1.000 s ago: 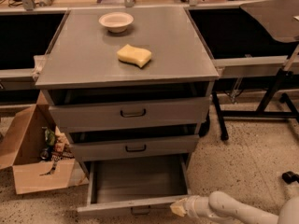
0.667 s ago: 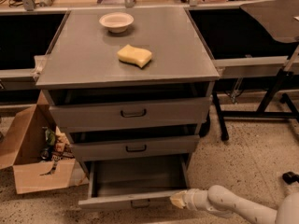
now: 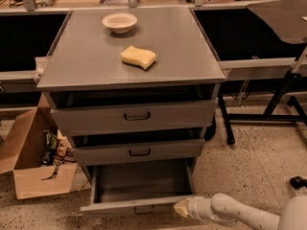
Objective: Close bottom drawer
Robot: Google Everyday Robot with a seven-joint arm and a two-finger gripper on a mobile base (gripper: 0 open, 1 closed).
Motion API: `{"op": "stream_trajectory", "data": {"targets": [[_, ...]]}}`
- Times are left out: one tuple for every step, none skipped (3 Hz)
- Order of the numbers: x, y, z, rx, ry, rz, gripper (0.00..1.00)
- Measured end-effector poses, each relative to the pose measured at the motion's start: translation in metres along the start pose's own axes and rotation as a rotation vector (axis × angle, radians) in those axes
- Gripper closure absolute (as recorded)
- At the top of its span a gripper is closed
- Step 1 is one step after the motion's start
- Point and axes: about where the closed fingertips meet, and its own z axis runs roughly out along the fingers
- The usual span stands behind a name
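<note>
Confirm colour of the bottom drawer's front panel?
Grey: the bottom drawer shows best in the camera view. The gripper is at its front right corner.

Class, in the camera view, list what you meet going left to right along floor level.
Cardboard box → open bottom drawer → gripper, at the drawer's front right corner → black table leg.
</note>
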Motion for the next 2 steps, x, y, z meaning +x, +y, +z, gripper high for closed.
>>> {"op": "stream_trajectory", "data": {"targets": [[0.0198,-0.0122,0.0278,0.015,0.044,0.021,1.00],[0.0192,-0.0202,0.0327,0.029,0.043,0.019,1.00]]}}
